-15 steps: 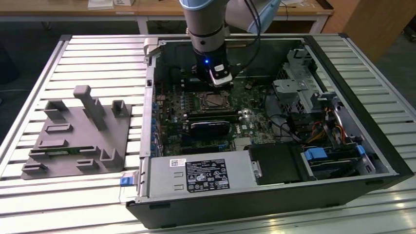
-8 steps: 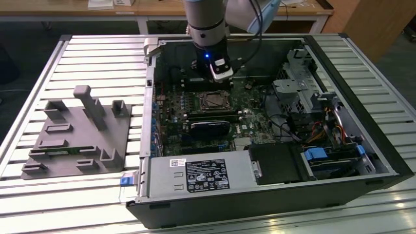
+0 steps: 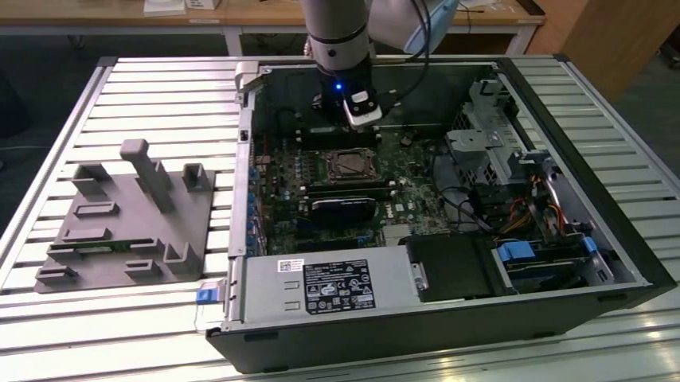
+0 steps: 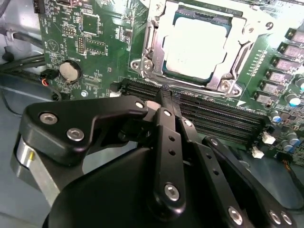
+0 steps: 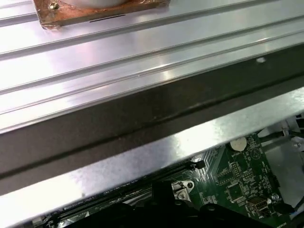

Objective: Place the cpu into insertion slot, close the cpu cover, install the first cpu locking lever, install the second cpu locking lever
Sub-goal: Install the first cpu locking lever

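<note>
Under cpu cover [image 4: 209, 71], cpu [image 4: 197, 50] edges hidden; fingers [image 4: 166, 111] together.

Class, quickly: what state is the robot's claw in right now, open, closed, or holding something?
Claw: closed, holding nothing, poised beside the chip, which sits in its socket under the metal cover.

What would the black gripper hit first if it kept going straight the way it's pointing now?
Probably the black memory slots on the green motherboard: in the second wrist view the gripper tips sit over them, just short of the silver cpu cover framing the grey cpu. Depth is unclear.
</note>
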Robot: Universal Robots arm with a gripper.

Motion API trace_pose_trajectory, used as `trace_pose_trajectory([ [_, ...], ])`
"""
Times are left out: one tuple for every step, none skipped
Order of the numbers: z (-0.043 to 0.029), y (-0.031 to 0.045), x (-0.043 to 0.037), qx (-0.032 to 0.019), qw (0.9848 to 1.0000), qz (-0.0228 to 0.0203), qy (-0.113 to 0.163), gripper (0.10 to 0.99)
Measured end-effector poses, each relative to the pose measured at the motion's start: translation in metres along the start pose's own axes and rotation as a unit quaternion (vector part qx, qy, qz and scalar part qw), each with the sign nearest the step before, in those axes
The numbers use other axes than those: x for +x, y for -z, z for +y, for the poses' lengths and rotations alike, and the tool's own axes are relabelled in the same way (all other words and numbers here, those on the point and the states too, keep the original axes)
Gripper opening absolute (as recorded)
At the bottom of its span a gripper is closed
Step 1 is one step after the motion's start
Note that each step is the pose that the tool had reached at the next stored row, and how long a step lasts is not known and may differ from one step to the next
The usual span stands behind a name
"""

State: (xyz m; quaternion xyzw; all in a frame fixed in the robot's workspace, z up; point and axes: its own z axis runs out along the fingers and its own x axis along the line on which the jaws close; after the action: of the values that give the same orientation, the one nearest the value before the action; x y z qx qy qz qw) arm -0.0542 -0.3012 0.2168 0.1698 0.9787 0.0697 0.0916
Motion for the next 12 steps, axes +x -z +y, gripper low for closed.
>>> trace_pose_trajectory([
  [0.0, -0.0002, -0.0001, 0.0029, 1.0, 0.0074, -0.001, 0.106],
  [0.0001, -0.0005, -0.0004, 0.0059, 0.9999, 0.0157, -0.002, 0.106],
  [0.0002, -0.001, -0.0008, 0.0088, 0.9997, 0.0239, -0.003, 0.106],
  [0.0002, -0.0015, -0.0012, 0.0113, 0.9995, 0.0304, -0.003, 0.106],
  [0.0002, -0.0018, -0.0014, 0.0133, 0.9993, 0.0348, -0.004, 0.106],
  [0.0003, -0.0021, -0.0016, 0.0159, 0.9991, 0.0383, -0.004, 0.106],
  [0.0002, -0.0023, -0.0017, 0.0187, 0.9989, 0.0417, -0.004, 0.106],
  [-0.0001, -0.0025, -0.0018, 0.0211, 0.9988, 0.0442, -0.004, 0.106],
  [-0.0006, -0.0027, -0.002, 0.0231, 0.9987, 0.0456, -0.004, 0.106],
  [-0.0017, -0.0026, -0.0023, 0.0246, 0.9986, 0.0461, -0.004, 0.106],
  [-0.0032, -0.0025, -0.0029, 0.0253, 0.9986, 0.0461, -0.004, 0.106],
  [-0.0049, -0.0023, -0.0035, 0.0261, 0.9986, 0.0458, -0.004, 0.106],
])
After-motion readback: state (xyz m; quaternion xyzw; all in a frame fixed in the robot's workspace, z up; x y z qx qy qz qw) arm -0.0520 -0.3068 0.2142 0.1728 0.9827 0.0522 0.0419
